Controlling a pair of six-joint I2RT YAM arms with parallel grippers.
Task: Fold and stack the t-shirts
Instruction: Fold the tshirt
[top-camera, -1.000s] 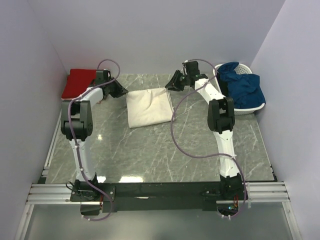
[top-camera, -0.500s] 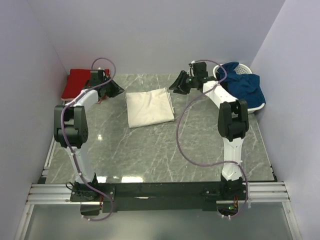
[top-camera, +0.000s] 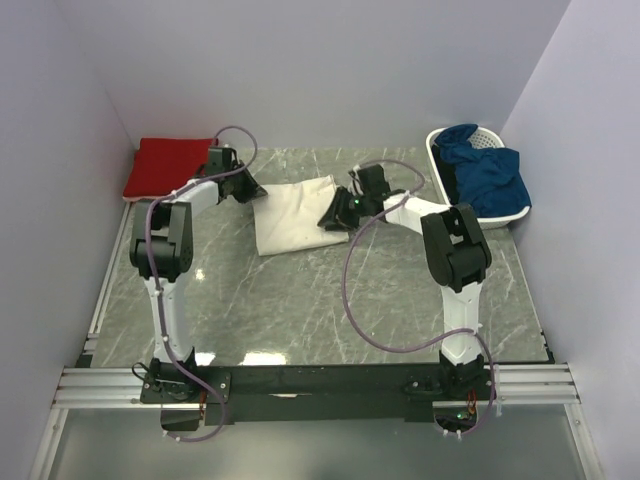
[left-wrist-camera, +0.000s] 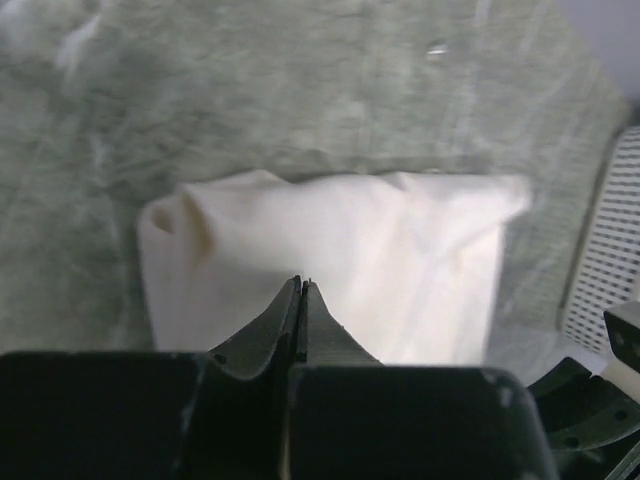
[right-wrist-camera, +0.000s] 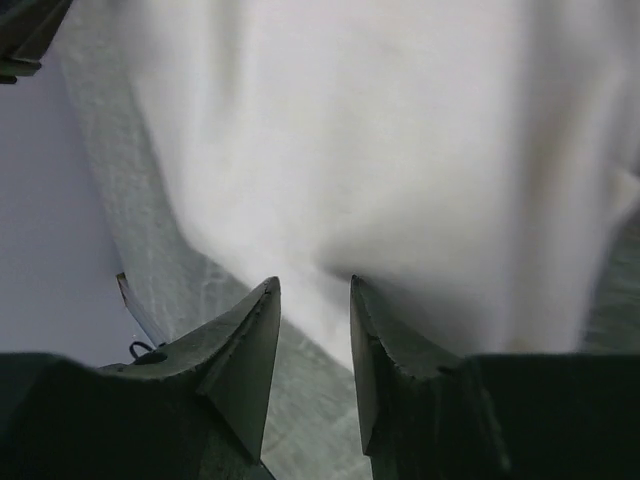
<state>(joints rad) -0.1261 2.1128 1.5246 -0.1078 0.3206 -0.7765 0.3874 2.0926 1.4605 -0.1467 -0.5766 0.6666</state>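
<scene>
Marble table: cream t-shirt (folded); left pincer together, right pincer apart over it.

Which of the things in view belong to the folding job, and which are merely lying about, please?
Job: cream t-shirt, folded mid-table; red t-shirt, far left corner.
Also the job: white basket; blue cloth piled in it.

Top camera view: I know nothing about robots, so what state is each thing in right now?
cream t-shirt: folded, lying flat.
red t-shirt: folded, at the far left corner.
basket: upright, holding cloth.
blue cloth: unfolded, heaped in the basket.
left end effector: shut, tips at the cream t-shirt.
right end effector: open, over the cream t-shirt's edge.
</scene>
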